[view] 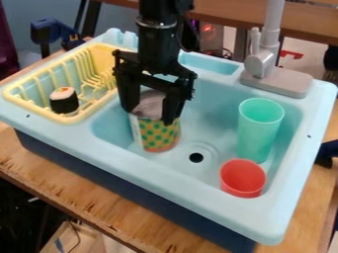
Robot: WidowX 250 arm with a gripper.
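black metal and plastic make up the gripper (pixel 149 117), which we see at the left of the basin, pointing straight down around the upper part of a can (pixel 159 137). we cannot tell whether it is clamped on the can or only set about it. from above, it can straddle the can without meeting the basin walls. the can, with a grey top and a green-dotted label, stands in the left part of the basin, leaning slightly left, and we cannot tell whether its base bears its weight.

to its right we find the drain (pixel 196 157), then a teal cup (pixel 256 131) and, nearer to us, a red cup (pixel 243 181). both have their mouths up, so their bases seem to carry them.

left of the basin, a yellow rack (pixel 31 109) holds a toy sushi roll (pixel 64 101) within its low rim, which would keep it from rolling off. a grey faucet (pixel 263 62) rises at the far right of the blue sink (pixel 165 180), itself supported by a wooden table (pixel 86 195).
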